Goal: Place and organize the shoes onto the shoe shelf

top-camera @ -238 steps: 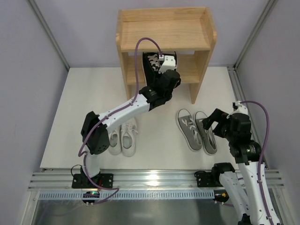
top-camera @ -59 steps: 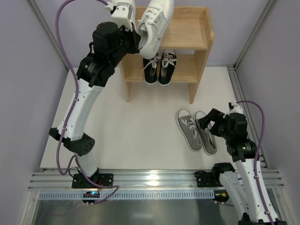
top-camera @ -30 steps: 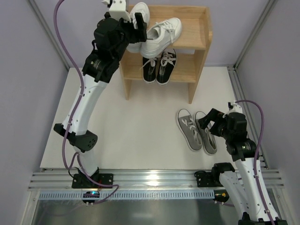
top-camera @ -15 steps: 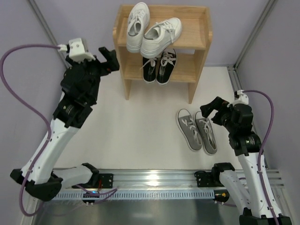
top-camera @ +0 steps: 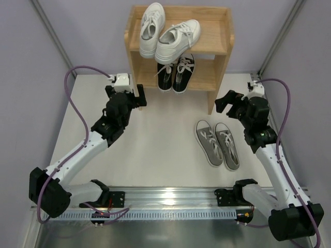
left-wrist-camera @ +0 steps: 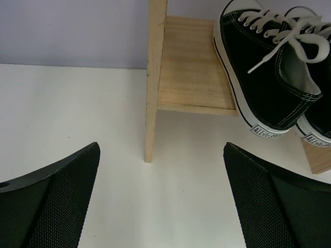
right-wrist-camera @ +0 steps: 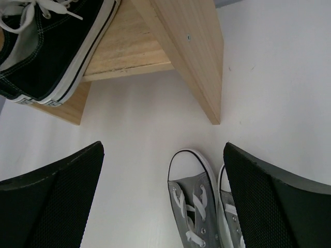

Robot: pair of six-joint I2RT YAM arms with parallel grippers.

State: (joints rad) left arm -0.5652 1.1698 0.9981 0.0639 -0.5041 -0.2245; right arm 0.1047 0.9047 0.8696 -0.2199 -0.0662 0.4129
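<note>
The wooden shoe shelf (top-camera: 220, 31) stands at the back. Two white shoes (top-camera: 176, 40) lie on its top tier, one angled against the other. The black pair (top-camera: 176, 72) sits on the lower tier (left-wrist-camera: 191, 67); a black shoe (left-wrist-camera: 258, 72) fills the left wrist view's upper right. The grey pair (top-camera: 220, 143) lies on the floor at the right. My left gripper (top-camera: 125, 94) (left-wrist-camera: 160, 206) hangs open and empty before the shelf's left leg (left-wrist-camera: 151, 103). My right gripper (top-camera: 232, 106) (right-wrist-camera: 163, 201) is open and empty high above the grey shoe's toe (right-wrist-camera: 199, 206), near the shelf's right panel (right-wrist-camera: 191, 51).
Metal frame posts (top-camera: 51, 41) run along both sides of the white floor board (top-camera: 155, 150). A rail (top-camera: 165, 196) holding both arm bases crosses the near edge. Purple cables (top-camera: 77, 113) loop off each arm.
The left gripper let go of the white shoe on the top tier, drew back and sank low before the shelf's left leg. The right arm reached forward over the grey shoes' toes.
</note>
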